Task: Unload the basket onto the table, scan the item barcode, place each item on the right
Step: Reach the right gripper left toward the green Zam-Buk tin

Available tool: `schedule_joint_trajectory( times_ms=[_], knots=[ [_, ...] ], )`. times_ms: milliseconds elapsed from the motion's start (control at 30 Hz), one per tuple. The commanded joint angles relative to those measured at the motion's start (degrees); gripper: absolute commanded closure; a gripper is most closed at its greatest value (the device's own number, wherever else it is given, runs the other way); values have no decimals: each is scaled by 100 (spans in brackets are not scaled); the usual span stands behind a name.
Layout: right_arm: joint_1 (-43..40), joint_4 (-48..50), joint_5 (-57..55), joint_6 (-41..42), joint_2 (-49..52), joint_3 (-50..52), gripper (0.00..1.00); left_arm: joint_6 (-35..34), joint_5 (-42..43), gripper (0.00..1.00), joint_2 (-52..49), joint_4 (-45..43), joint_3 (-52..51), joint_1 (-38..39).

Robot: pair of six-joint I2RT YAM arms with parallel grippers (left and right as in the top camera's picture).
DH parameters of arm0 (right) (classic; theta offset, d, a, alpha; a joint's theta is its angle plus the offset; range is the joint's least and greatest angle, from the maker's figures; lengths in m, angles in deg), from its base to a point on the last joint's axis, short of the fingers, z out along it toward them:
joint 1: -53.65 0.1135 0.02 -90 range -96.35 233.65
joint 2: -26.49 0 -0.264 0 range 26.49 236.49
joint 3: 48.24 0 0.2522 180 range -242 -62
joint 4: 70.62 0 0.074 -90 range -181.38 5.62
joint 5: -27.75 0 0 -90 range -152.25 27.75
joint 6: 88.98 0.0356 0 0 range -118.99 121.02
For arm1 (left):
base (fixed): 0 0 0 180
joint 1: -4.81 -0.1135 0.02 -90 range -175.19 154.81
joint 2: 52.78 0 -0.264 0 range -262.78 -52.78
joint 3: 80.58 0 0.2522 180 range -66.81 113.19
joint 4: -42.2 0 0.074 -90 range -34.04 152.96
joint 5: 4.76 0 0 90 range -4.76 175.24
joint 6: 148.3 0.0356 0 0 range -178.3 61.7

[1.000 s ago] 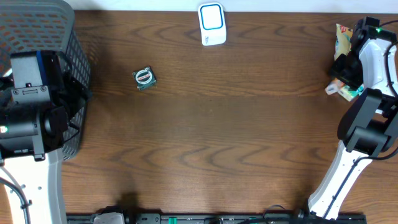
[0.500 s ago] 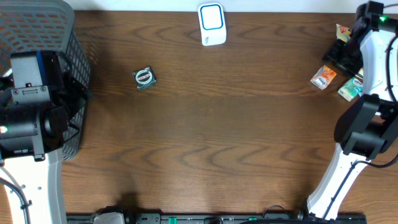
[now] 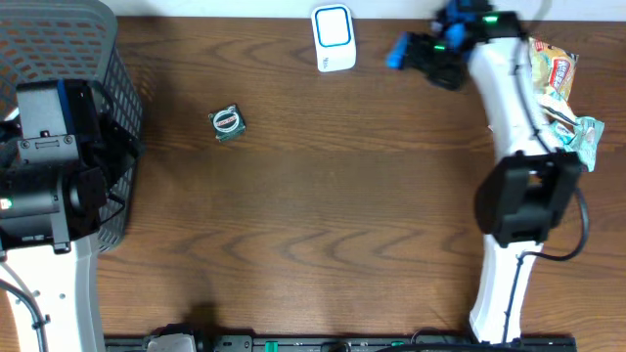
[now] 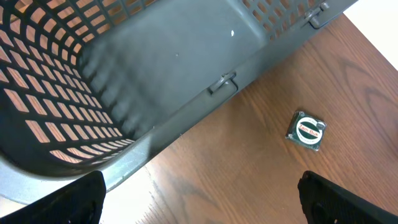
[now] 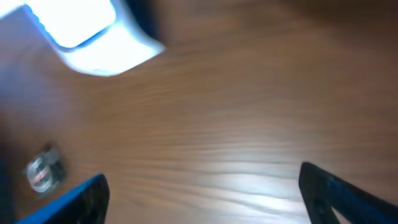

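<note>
Wooden bench [image 3: 323, 215] carries the white scanner [image 3: 334, 37] and a small item [image 3: 227, 122] — left tool [image 4: 199, 202] and right tool [image 5: 202, 199] both stand wide open, holding nothing.

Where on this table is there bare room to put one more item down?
The wide tabletop between the small tin and the right arm is bare, as is the front strip left of it. Crowded: the far right edge with snack packets, and the left edge under the basket.

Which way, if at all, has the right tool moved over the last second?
Yes. The right tool swung from beside the snack packets at the far right across to just right of the white scanner.
</note>
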Motion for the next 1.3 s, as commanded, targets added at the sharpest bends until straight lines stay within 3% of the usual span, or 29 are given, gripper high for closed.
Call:
schedule_joint_trajectory(
  times_ms=[0, 200, 300, 433, 633, 933, 1267],
  knots=[
    [748, 501, 223, -37, -85, -83, 6, -90, -57, 2, -4, 17, -31, -28],
    [2050, 1788, -861, -192, 114, -83, 1, -92, -57, 2, -4, 17, -31, -28],
    [2632, 2310, -1394, -728, 352, -83, 1, -90, -57, 2, -4, 17, -31, -28],
    [3091, 2610, -1665, -745, 625, -83, 3, -90, -57, 2, -4, 17, -31, -28],
    [3224, 3021, -1270, -763, 909, -85, 13, -90, -57, 2, -4, 17, -31, -28],
    [3512, 3978, -1342, -1497, 1615, -85, 11, -90, -57, 2, -4, 17, -31, -28],
    [3954, 4011, -2306, -2234, 2114, -85, 12, -90, -57, 2, -4, 17, -31, -28]
  ],
)
